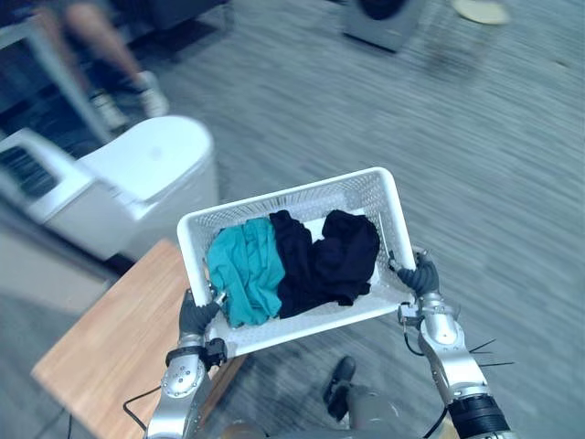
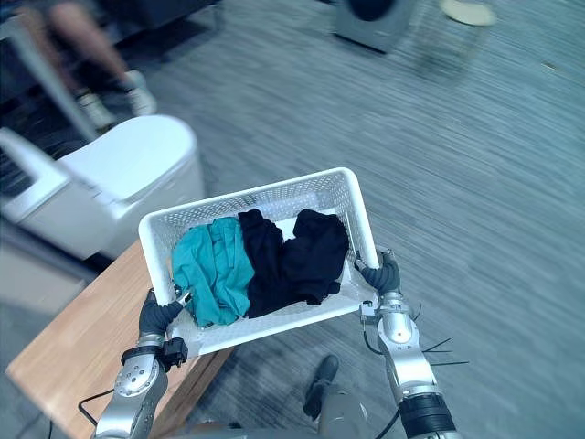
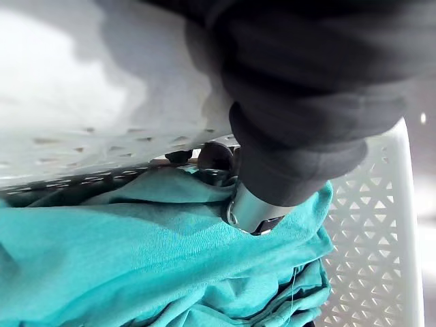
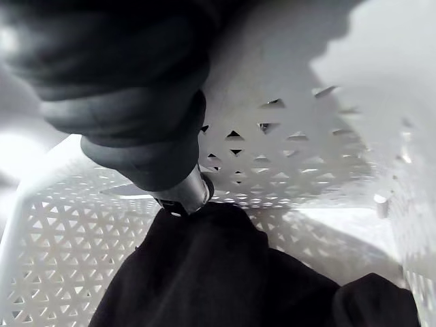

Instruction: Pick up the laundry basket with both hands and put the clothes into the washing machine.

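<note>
basket: white laundry basket (image 1: 283,195) is off the ground, carried between both hands, tilted, its left corner over the wooden surface (image 1: 119,338), the rest over the grey floor (image 1: 475,155)
left hand: left hand (image 1: 196,315) clamped on the basket's left near corner – its wrist view shows the thumb (image 3: 251,208) hooked over the wall, tip on teal cloth
right hand: right hand (image 1: 420,274) clamped on the right-side rim – thumb (image 4: 182,194) inside the wall, tip at the black cloth
clothes: teal garment (image 1: 245,270) bunched on the left half, black garment (image 1: 324,256) touching it on the right, both inside the basket
washer: washing machine (image 1: 382,18) at the far edge of the floor, well apart from the basket
other: white lidded unit (image 1: 151,165) just beyond the surface; person (image 1: 101,46) seated at far left
</note>
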